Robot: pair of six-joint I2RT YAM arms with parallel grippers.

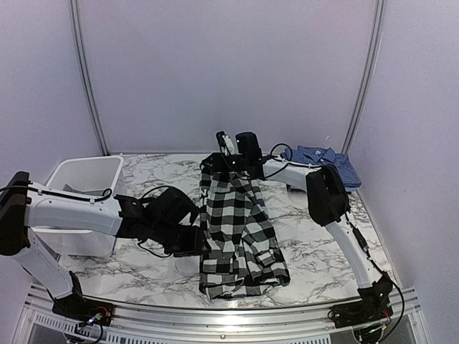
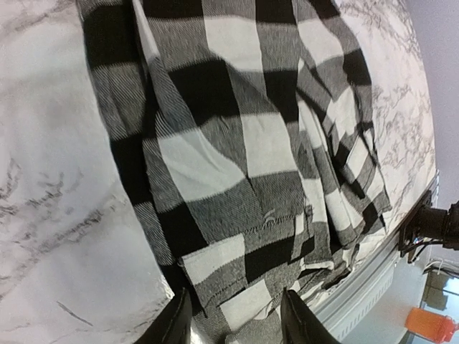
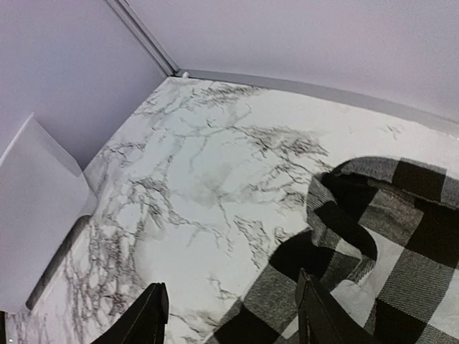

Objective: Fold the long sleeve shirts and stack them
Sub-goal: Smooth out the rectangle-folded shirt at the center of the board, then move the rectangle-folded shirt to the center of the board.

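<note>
The black-and-white check shirt [image 1: 237,229] lies in a long, rumpled strip down the middle of the marble table [image 1: 297,211]. The blue checked shirt [image 1: 323,159] sits folded at the back right. My left gripper [image 1: 201,240] is at the check shirt's left edge, near its front end. In the left wrist view that gripper [image 2: 237,322] is open, fingers apart over a hem corner of the shirt [image 2: 237,143]. My right gripper [image 1: 215,166] hovers at the shirt's far end. In the right wrist view it [image 3: 233,319] is open over the shirt's edge [image 3: 387,236] and bare marble.
A white plastic bin [image 1: 86,161] stands at the left rear, also visible as the bin [image 3: 36,208] in the right wrist view. A metal rail [image 1: 215,308] runs along the table's near edge. Walls close the back and sides.
</note>
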